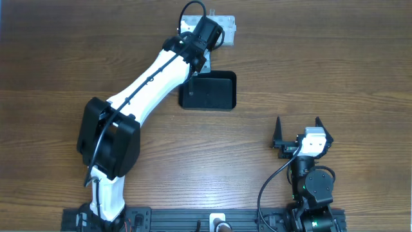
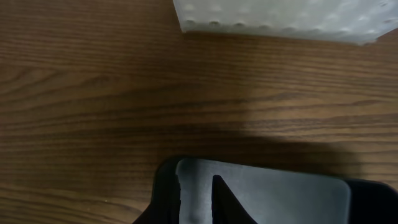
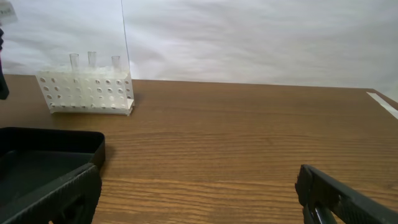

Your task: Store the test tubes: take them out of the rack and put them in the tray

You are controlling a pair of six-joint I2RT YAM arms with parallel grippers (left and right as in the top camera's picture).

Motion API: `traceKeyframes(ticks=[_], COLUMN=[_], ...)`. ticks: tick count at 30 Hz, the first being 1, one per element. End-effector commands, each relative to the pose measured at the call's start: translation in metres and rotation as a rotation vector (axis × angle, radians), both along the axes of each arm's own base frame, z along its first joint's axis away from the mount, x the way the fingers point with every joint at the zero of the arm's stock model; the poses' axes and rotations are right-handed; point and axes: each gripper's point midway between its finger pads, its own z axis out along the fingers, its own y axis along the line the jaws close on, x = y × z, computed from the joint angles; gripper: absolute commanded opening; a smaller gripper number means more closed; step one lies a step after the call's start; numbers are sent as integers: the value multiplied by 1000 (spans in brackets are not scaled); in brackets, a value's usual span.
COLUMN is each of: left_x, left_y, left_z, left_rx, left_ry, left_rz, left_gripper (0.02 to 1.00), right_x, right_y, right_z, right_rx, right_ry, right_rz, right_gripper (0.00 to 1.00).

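1. We judge the step in hand to be placing a tube in the tray. The left gripper [image 1: 207,31] hangs over the tray's edge nearest the rack, and the tray [image 1: 212,93] holds no tube yet.
2. The left gripper's fingers are nearly closed, most likely on a tube, though the arm covers them from above.
3. The right gripper [image 1: 297,125] rests at about 4 o'clock from the tray, well apart from it. Its fingers are spread wide with nothing between them.
4. The test tubes [image 3: 92,60], three that we can count, stand in the rack. The rack sits on the table [image 1: 347,64], just at 12 o'clock of the tray.
5. Each tube is upright, with its long axis vertical and its open mouth up. The lower end is sunk in the rack's holes.
6. To pick a tube well, we would centre the fingers on one tube's bare neck above the rack and close softly. We would then draw straight up along that axis until the end clears. A slanted pull could jam the tube or drag the rack along.
7. Next we would carry the tube toward 6 o'clock and tip it flat, with its length along the tray's 9-to-3 side.
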Motion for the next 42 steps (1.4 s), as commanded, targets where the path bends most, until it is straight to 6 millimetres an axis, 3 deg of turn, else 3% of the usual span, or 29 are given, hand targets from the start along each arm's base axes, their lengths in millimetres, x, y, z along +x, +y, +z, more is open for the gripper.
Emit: traceKeyframes(ticks=[1,13,28,33,35,37,42], left_x=[1,-1,-1,-2,-2,-1,15], left_y=[10,17,15,13,11,8,7], left_z=[-28,-61,-64,-63,-53,-30,66], left_rx=[37,80,71,62,48,25,-55], left_ry=[49,112,119,123,107,67,-177], left_rz=[23,18,14,10,6,1,17], left_gripper=[95,110,154,244,305,329,351], right_x=[0,0,0,0,0,0,0], right_y=[1,1,1,1,1,1,1], right_z=[-2,-2,-2,-2,-2,-2,-2], right_rx=[1,1,1,1,1,1,1], right_ry=[1,1,1,1,1,1,1], right_rz=[1,1,1,1,1,1,1], right_gripper=[991,993,993,991,991,993,991])
